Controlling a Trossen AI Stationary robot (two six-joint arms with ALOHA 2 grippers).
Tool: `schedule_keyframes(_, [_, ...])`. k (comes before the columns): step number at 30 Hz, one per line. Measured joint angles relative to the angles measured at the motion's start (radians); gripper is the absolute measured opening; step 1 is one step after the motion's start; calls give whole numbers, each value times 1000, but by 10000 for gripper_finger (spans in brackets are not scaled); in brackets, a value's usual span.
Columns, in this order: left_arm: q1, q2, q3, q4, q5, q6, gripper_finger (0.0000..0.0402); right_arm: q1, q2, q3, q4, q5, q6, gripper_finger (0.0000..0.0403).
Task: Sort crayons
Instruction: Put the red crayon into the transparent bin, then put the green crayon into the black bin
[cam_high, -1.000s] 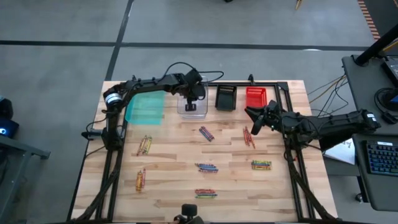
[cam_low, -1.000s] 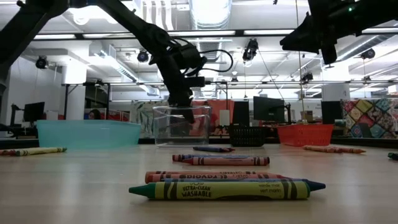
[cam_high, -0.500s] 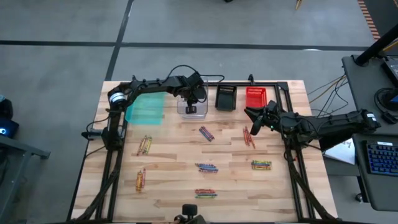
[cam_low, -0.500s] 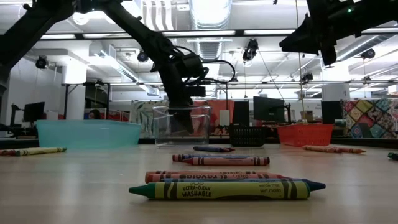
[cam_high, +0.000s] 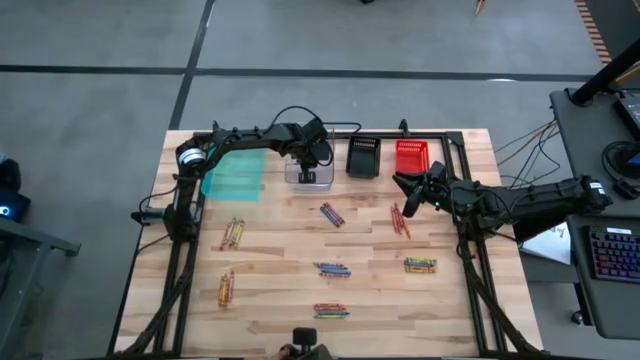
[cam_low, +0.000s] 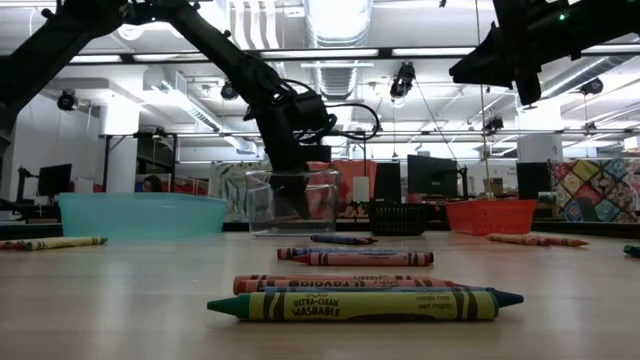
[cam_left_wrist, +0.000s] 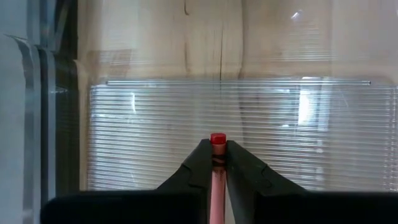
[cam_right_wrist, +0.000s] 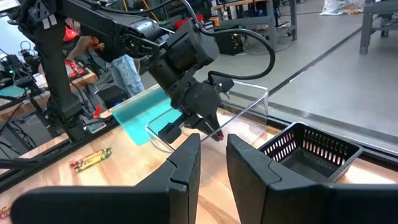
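We note the bench (cam_high: 280, 290) is pale planked wood, matt. The clear bin (cam_low: 292, 202) is glossy see-through plastic; the teal bin (cam_low: 140, 214) translucent plastic. Crayons (cam_low: 365, 304) carry matt paper wrappers. Arms (cam_high: 250, 135) look matt black.

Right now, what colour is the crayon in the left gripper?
Red, best seen in the left wrist view: the red crayon sits pinched in the left gripper.
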Motion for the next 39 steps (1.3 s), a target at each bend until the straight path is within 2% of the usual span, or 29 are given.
schedule_keyframes(12, [0,-1,0,0,-31,-23,74,0,0,0,0,0,0,68])
schedule_keyframes(17, [-7,-50,0,1,-30,-71,76,0,0,0,0,0,8,68])
schedule_keyframes(27, [-61,-246,-7,16,29,-311,57,-1,11,0,2,-18,111,68])
schedule_keyframes(32, [-150,-385,-112,135,31,-362,42,0,76,0,56,-74,134,68])
schedule_keyframes(36, [-223,-531,-265,295,30,-453,39,0,147,1,74,-106,195,68])
schedule_keyframes(39, [-288,-651,-394,430,27,-501,39,-1,198,26,23,-131,244,68])
